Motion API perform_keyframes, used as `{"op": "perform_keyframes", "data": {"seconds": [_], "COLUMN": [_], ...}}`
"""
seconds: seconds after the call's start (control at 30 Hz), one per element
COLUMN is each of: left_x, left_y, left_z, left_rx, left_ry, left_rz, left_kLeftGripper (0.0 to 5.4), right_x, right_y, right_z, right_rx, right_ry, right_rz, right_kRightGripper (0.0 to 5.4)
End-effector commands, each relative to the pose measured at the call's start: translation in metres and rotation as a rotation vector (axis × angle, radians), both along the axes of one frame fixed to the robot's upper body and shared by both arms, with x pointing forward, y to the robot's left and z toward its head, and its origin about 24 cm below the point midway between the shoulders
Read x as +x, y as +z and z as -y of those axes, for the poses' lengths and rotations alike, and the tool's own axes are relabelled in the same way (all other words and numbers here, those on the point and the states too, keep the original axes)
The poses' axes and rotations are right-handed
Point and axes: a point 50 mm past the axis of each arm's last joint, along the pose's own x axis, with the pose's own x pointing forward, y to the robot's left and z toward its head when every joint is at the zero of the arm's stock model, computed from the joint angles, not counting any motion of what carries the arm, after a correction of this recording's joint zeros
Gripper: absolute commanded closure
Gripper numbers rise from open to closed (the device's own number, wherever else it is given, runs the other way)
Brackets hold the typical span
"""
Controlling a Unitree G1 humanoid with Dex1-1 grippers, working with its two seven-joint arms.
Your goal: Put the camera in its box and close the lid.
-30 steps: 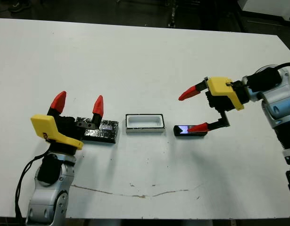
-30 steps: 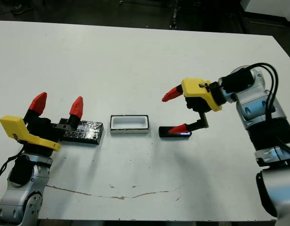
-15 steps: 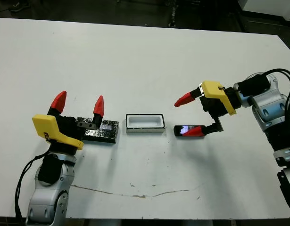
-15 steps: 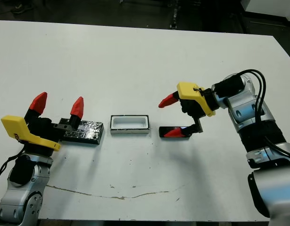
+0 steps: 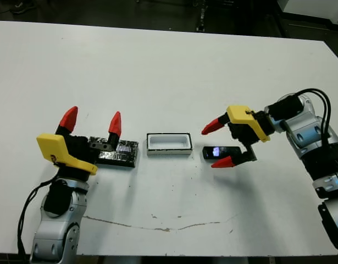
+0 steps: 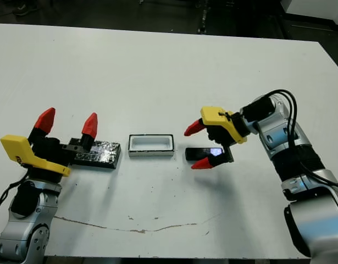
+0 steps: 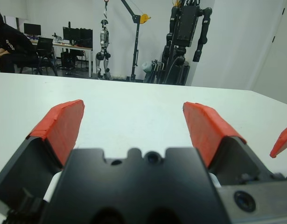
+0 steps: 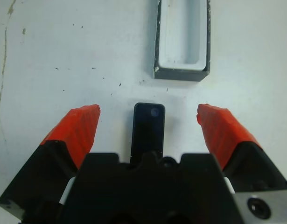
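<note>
The camera [image 5: 219, 151], a slim black bar with a bluish patch, lies flat on the table just right of the box [image 5: 169, 152], a white-walled tray that holds nothing. My right gripper [image 5: 210, 147] is open, with one red finger on the far side of the camera and one on the near side; the right wrist view shows the camera [image 8: 148, 128] between the fingers and the box [image 8: 180, 73] beyond it. The glossy black lid [image 5: 120, 153] lies left of the box. My left gripper [image 5: 93, 115] stands open at the lid's left end, fingers pointing forward.
A thin brown scratch [image 5: 158, 226] runs along the table near its front edge. The left wrist view shows a person seated [image 7: 10, 42] at a desk and a robot on a stand [image 7: 187, 28] far beyond the table.
My right gripper has come left and down, so its open fingers now straddle the camera. The left arm, lid, box and camera have not moved.
</note>
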Motion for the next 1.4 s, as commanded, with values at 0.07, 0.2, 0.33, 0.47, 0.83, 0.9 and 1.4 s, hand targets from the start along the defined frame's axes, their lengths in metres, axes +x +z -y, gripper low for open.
{"op": "perform_keyframes", "data": {"seconds": [0.07,0.2,0.33,0.47,0.83,0.9,1.4], "left_x": [-0.002,-0.003,-0.002,-0.002,-0.001,-0.001,-0.001], "left_y": [-0.005,-0.005,-0.005,-0.005,-0.005,-0.005,-0.005], "left_z": [-0.002,-0.002,-0.002,-0.002,-0.002,-0.003,-0.003], "left_rx": [0.010,0.017,0.016,0.015,0.009,0.009,0.010], "left_ry": [0.010,0.014,0.014,0.014,0.013,0.014,0.020], "left_rz": [-0.026,-0.026,-0.024,-0.022,-0.023,-0.024,-0.023], "left_kLeftGripper": [0.02,0.02,0.00,0.00,0.00,0.00,0.00], "right_x": [-0.002,-0.001,-0.002,-0.002,-0.002,-0.002,-0.001], "right_y": [-0.011,-0.014,-0.015,-0.015,-0.020,-0.022,-0.019], "right_z": [0.003,0.004,0.004,0.004,0.005,0.005,0.006], "right_rx": [-0.021,-0.046,-0.042,-0.053,0.028,0.041,0.046], "right_ry": [-0.009,-0.029,-0.016,0.004,-0.025,-0.036,-0.040], "right_rz": [-0.022,-0.033,-0.028,-0.011,0.012,0.010,0.066], "right_kRightGripper": [0.00,0.00,0.37,0.96,2.66,2.99,3.74]}}
